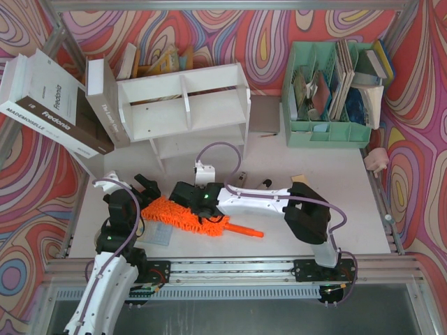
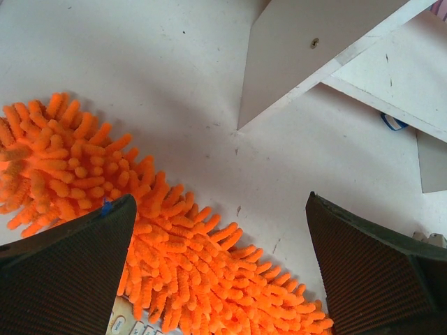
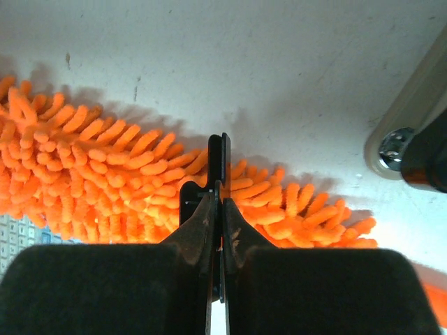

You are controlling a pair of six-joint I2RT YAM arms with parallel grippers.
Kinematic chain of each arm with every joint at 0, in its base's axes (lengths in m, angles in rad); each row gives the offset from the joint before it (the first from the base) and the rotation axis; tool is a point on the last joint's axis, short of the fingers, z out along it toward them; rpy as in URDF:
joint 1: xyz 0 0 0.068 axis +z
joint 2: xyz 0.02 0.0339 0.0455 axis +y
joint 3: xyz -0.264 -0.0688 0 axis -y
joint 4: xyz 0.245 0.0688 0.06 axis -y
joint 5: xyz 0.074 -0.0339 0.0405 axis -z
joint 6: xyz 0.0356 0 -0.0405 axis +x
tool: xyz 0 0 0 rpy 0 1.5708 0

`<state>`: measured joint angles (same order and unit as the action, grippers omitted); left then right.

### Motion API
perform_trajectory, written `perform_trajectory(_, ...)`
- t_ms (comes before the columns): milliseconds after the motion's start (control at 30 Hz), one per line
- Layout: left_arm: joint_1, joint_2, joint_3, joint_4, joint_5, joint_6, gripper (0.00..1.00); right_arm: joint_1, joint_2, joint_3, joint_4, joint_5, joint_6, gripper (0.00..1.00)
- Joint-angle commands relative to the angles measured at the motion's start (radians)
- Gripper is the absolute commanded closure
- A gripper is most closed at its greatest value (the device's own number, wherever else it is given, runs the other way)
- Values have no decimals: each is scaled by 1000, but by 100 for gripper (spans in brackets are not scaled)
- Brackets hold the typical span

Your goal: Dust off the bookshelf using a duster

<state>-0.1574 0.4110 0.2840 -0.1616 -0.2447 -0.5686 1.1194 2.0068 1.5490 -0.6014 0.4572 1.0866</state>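
Currently right pincer (image 3: pixel 218 183) pressed together over duster (image 3: pixel 105 174); left pincer (image 2: pixel 220 204) spread; book (image 1: pixel 56 105) spine reads "Fredonia".

White arm links (image 1: pixel 255 199), black joints (image 1: pixel 307 213), lilac cables (image 1: pixel 213 146) looping alongside, black ribbed fingers (image 2: pixel 367 272)
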Motion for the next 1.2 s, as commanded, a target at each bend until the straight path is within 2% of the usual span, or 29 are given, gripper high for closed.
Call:
perform_trajectory(0, -2, 0, 2, 20, -9, 1, 1, -21, -56, 9, -88, 95, 31, 87)
perform_trajectory(533, -2, 29, 1, 18, -38, -26, 1, -137, -35, -13, -62, 183, -48, 87)
perform_trajectory(767, -2, 52, -1, 29, -35, -29, 1, -171, 4, -5, -57, 205, -85, 84)
perform_trajectory(833, -2, 54, -8, 46, -19, -23, 2, -178, 9, -7, -53, 204, -93, 79)
perform_trajectory(1033, -2, 53, -28, 70, -22, -52, 1, -179, -22, -30, -2, 193, -154, 51)
perform_trajectory(1100, -2, 56, -36, 71, -47, -85, 1, -179, -50, -56, 35, 182, -190, 47)
perform_trajectory(1167, -2, 48, -34, 4, -122, -193, 2, -178, -92, -102, 107, 156, -248, 44)
